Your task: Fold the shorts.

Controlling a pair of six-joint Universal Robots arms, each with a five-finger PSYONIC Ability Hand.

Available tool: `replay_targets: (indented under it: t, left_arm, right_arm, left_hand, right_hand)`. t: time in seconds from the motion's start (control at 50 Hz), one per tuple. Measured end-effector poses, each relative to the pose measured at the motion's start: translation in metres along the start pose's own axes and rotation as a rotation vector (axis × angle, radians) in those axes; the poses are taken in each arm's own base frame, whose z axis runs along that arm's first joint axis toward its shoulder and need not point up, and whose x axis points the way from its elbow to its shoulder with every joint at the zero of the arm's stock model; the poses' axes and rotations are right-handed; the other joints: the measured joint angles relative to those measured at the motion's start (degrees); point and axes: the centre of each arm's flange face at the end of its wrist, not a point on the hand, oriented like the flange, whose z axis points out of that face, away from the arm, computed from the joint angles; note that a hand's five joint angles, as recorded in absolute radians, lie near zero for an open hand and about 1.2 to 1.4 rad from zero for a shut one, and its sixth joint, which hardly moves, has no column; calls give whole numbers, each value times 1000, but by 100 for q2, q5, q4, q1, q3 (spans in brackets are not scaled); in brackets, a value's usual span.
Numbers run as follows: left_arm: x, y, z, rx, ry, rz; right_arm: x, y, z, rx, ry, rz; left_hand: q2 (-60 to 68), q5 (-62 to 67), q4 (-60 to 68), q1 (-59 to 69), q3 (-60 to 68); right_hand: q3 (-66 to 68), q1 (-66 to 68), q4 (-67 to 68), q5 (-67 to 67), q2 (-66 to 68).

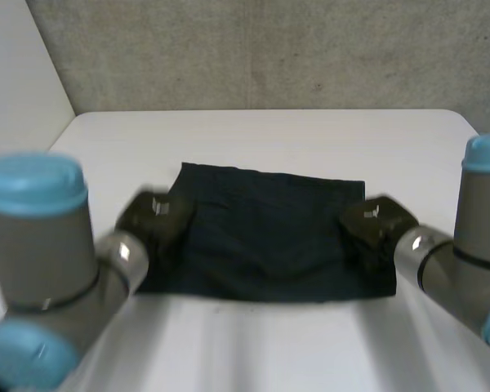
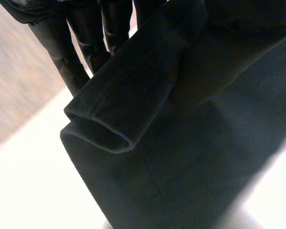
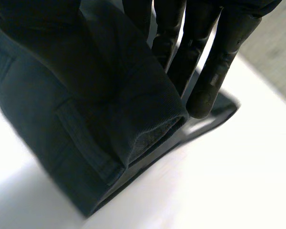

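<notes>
1. The dark shorts lie in the middle of the white surface, spread from 9 o'clock to 3 o'clock.
2. The left hand is at the shorts' 9 o'clock edge and the right hand at their 3 o'clock edge.
3. Each hand pinches a raised side edge. In the right wrist view the cloth runs between the thumb and the straight fingers. In the left wrist view a hem curls up in front of the fingers.
4. This looks like the start of a two-handed fold. To do it well, both hands should lift level and move together. The cloth between them should be taut enough not to sag, so the carried edge lands square.
5. Cloth covers the left fingertips, so that pinch is judged from the lifted hem. In the head view the hands hide the parts of the edges they grip. How many layers each hand holds cannot be made out.
</notes>
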Motion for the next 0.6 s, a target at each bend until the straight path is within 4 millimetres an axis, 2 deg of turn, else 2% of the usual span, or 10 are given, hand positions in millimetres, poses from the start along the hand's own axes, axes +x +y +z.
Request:
replay_targets:
  t: [0.16,0.24,0.26,0.32,0.36,0.4,0.42,0.44,0.5,0.6]
  left_arm:
    - [-17,-42,78,148,-107,98]
    - [-14,-38,116,172,-126,121]
    - [-9,-31,144,189,-137,134]
    - [-3,-20,170,206,-147,147]
    - [2,-10,188,225,-157,157]
    - [4,-5,197,235,-163,161]
    - [6,-1,204,243,-169,164]
    - [8,2,209,250,-173,166]
    - [13,7,215,259,-177,168]
    - [16,-4,208,268,-177,165]
  right_arm:
    - [28,-40,32,175,121,-57]
    - [39,-48,57,216,189,-96]
    - [49,-50,84,237,268,-142]
    - [55,-46,110,241,333,-185]
    - [56,-37,131,232,373,-221]
    - [56,-32,142,224,387,-237]
    - [55,-26,151,216,393,-249]
    - [53,-20,158,209,395,-257]
    - [51,-13,167,203,392,-259]
    - [58,-26,157,246,391,-191]
  left_hand:
    - [0,2,1,0,0]
    - [7,2,1,0,2]
    - [9,0,2,0,9]
    - [-5,2,-12,0,10]
    - [-1308,-1018,-1196,-1155,-1163]
    - [-1791,-1490,-1672,-1690,-1631]
    - [-3816,-3535,-3711,-4017,-3629]
    - [-4592,-4411,-4620,-4863,-4512]
    - [-5619,-5348,-5620,-5444,-5548]
    - [-5680,-5364,-5656,-5444,-5596]
  right_hand:
    - [0,-2,0,0,0]
    - [0,-2,0,0,0]
    - [0,-2,0,0,0]
    - [0,-2,0,0,0]
    - [-318,-176,-319,-258,-329]
    - [-927,-713,-924,-775,-987]
    - [-1827,-1486,-1716,-1520,-1800]
    - [-2981,-2730,-2977,-2743,-2981]
    - [-5275,-4359,-5265,-5060,-5240]
    - [-5625,-4451,-5491,-5293,-5450]
